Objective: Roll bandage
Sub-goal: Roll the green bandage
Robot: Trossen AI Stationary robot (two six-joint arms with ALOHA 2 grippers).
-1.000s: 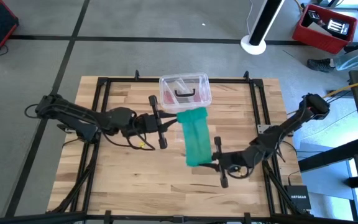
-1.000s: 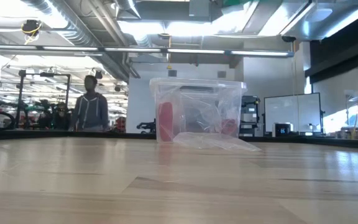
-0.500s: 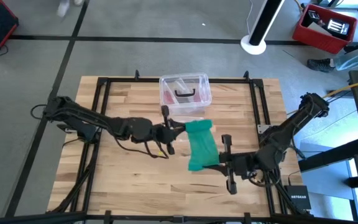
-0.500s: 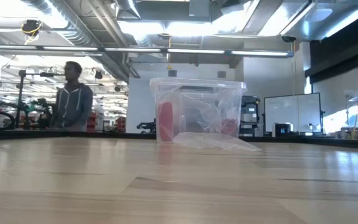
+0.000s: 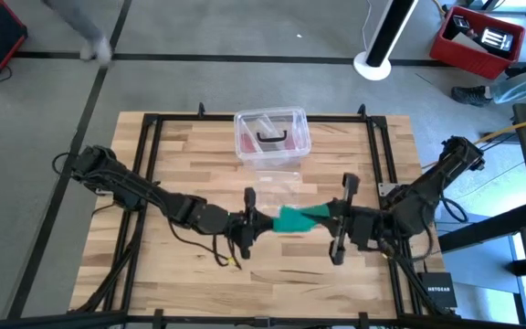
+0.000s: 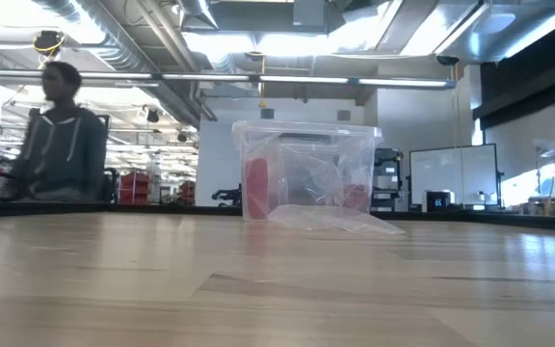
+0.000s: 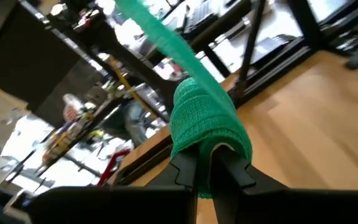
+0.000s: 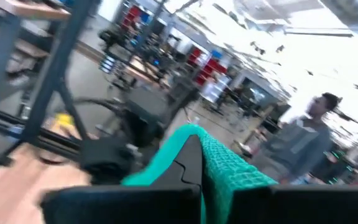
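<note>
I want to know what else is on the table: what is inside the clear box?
Inside the clear box the high view shows pinkish contents; the low view shows something red and crumpled clear plastic. What these are cannot be told.

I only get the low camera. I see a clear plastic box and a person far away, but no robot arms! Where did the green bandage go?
Observer: The teal-green fabric bandage is stretched between both arms, nearer the table's front than the clear plastic box.
Operator: Who's holding it?
Observer: The left gripper has its fingers shut on a bunched, rolled end, shown in its wrist view.
Operator: And the other arm?
Observer: The right gripper pinches the other end, and the strip runs from it towards the left arm.
</note>
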